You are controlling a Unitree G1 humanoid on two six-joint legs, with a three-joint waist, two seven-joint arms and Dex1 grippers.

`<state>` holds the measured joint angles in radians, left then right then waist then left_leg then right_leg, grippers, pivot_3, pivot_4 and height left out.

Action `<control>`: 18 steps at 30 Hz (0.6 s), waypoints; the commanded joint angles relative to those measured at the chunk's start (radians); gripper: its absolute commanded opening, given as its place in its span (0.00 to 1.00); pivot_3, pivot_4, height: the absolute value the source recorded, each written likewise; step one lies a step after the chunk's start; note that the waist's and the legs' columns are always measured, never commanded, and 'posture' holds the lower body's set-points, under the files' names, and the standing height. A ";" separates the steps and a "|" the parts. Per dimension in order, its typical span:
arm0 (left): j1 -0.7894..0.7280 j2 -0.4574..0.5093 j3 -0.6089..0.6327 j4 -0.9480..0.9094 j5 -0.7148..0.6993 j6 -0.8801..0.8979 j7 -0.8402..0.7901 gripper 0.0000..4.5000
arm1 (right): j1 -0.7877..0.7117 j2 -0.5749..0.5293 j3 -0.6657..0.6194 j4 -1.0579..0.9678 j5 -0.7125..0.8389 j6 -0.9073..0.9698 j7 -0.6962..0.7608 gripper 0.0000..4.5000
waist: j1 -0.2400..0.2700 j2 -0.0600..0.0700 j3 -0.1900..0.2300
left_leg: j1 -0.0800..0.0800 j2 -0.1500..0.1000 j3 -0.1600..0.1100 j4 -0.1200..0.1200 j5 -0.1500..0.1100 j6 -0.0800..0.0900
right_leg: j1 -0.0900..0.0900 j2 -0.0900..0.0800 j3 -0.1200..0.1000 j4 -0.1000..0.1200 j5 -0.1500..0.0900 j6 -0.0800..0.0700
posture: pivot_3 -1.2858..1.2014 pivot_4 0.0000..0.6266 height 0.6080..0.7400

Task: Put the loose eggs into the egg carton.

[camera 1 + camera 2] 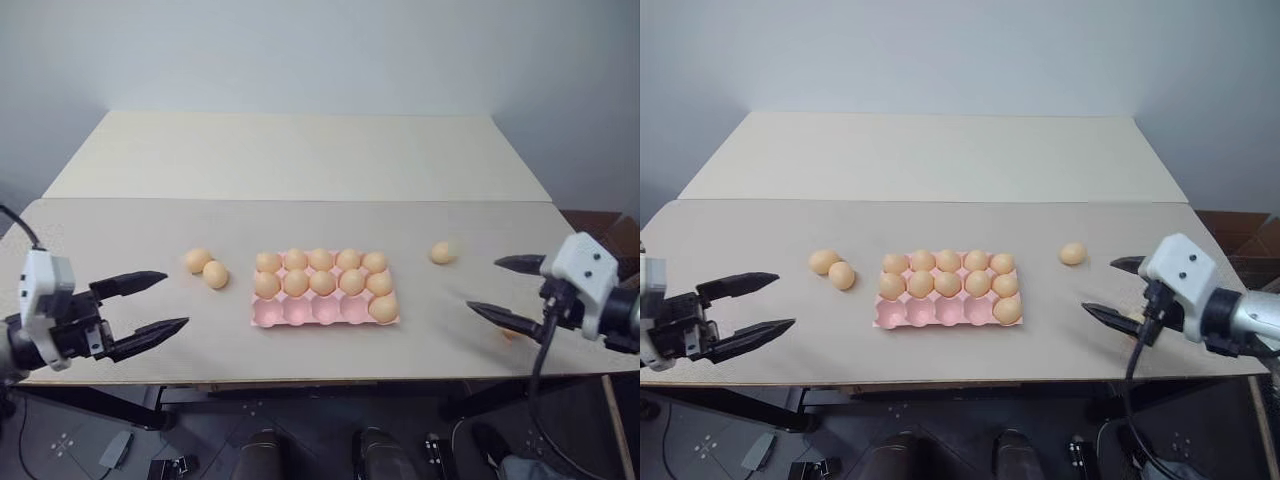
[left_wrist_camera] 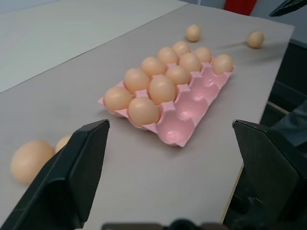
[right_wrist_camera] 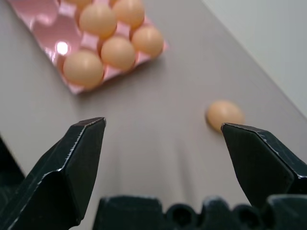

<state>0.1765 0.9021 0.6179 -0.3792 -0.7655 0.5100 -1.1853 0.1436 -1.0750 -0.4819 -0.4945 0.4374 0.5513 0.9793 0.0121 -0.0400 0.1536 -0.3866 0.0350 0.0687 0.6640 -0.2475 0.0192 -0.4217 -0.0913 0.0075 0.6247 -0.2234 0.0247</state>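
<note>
Right now your egg carton (image 1: 325,310) sits mid-worktop (image 1: 300,225) with eleven eggs seated: the far and middle rows look full, and the near row holds one egg at its right end, leaving four cups bare. Four loose eggs wait outside it. Two lie touching each other just left of the carton (image 1: 199,260) (image 1: 216,274), ahead and to the right of your left hand (image 1: 150,305). The third egg (image 1: 444,252) lies on the right, well apart from the carton and ahead-left of your right hand (image 1: 500,288); the fourth is partly hidden beneath that hand. Both hands hang released, fingers spread wide, holding nothing. So each arm has its own nearer target; the farther right-side egg looks like the simpler pick, since nothing crowds it. Your right wrist view places that egg (image 3: 224,114) close beside one finger rather than centred between them, which the head views don't reveal. Your left wrist view shows the empty cups clearly.
</note>
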 commanded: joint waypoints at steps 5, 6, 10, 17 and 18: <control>-0.019 0.037 -0.001 -0.024 -0.042 0.032 -0.018 0.99 | 0.050 -0.074 0.076 0.239 -0.227 -0.301 0.102 1.00 | -0.013 -0.001 -0.001 | 0.001 0.000 0.001 0.000 0.000 0.000 | 0.000 0.001 0.001 0.001 -0.005 0.007 | 0.52 0.24 1.00; -0.014 0.040 0.005 -0.020 -0.042 0.033 -0.024 0.99 | 0.033 -0.080 0.111 0.278 -0.266 -0.338 0.091 1.00 | -0.016 -0.001 -0.001 | 0.002 0.000 0.001 0.000 0.000 0.000 | 0.000 0.001 0.001 0.001 -0.005 0.006 | 0.52 0.24 1.00; -0.011 0.046 0.006 -0.020 -0.039 0.037 -0.027 0.99 | -0.040 -0.054 0.215 0.398 -0.350 -0.402 0.044 1.00 | -0.023 -0.001 -0.001 | 0.002 0.000 0.001 0.000 0.000 0.000 | 0.000 0.001 0.002 0.002 -0.005 0.006 | 0.52 0.24 1.00; -0.024 0.047 -0.005 -0.015 -0.037 0.038 -0.026 0.99 | -0.151 0.012 0.306 0.485 -0.384 -0.392 0.003 1.00 | -0.024 0.000 -0.001 | 0.002 0.000 0.001 0.000 0.000 0.000 | 0.000 0.001 0.002 0.002 -0.001 0.004 | 0.52 0.24 1.00; -0.024 0.047 -0.005 -0.014 -0.036 0.038 -0.028 1.00 | -0.158 0.015 0.312 0.488 -0.379 -0.386 0.008 0.96 | -0.024 0.000 -0.001 | 0.002 0.000 0.001 0.000 0.000 0.000 | 0.000 0.001 0.002 0.002 0.000 0.003 | 0.52 0.24 1.00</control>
<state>0.1585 0.9364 0.6035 -0.3797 -0.7876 0.5486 -1.2067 0.0062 -1.0546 -0.1645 -0.0045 0.0558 0.1614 0.9895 -0.0117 -0.0405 0.1528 -0.3849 0.0350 0.0699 0.6639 -0.2475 0.0193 -0.4218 -0.0907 0.0094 0.6262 -0.2236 0.0270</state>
